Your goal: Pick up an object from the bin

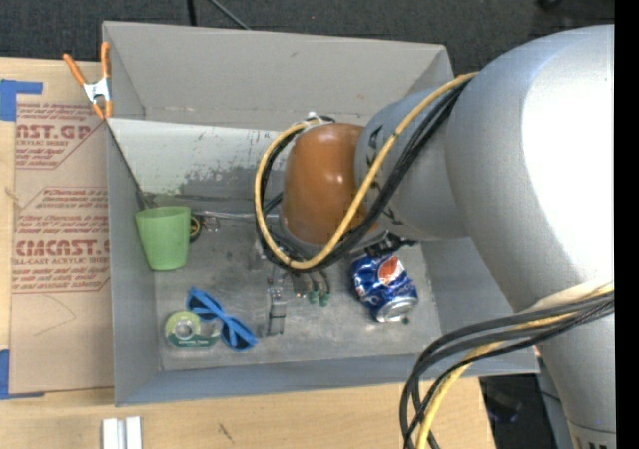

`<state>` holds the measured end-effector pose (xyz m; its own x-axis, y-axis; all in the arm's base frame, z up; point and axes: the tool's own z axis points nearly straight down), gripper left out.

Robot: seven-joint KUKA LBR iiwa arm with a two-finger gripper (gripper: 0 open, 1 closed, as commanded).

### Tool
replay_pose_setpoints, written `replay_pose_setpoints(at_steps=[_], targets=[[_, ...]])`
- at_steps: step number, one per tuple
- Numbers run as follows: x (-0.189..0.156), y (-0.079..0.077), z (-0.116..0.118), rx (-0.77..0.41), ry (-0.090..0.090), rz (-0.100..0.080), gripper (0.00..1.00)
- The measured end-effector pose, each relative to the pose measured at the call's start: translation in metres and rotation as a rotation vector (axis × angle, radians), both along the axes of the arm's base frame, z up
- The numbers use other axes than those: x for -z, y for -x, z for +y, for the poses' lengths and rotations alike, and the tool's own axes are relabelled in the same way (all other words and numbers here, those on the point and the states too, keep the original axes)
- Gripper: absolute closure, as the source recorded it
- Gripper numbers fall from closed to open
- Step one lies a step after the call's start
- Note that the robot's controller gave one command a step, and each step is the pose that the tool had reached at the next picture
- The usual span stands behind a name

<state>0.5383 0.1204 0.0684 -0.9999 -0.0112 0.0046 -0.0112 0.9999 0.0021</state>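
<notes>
The claw (283, 299) hangs low at the centre of the bin (130, 337), spread or pressed together I cannot tell; blue sunglasses (222, 318) lie just lower left of it; a crushed blue can (383, 287) lies right; a green cup (164, 236) stands left.

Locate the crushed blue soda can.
Camera view: the crushed blue soda can lies on the bin's floor toward the right, just below the arm's orange cover, well right of the blue glasses.
</notes>
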Motion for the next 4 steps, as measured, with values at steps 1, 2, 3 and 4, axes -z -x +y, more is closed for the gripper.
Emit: replay_pose_setpoints(at_steps=[1,2,3,4], targets=[[-0.001,0.026,0.074,-0.446,-0.001,-0.005,0.00],[-0.002,0.025,0.072,-0.441,0.000,-0.006,1.00],[-0.069,0.029,0.082,-0.850,-0.001,-0.012,1.00],[-0.120,0.020,0.068,-1.088,0.000,-0.011,1.00]])
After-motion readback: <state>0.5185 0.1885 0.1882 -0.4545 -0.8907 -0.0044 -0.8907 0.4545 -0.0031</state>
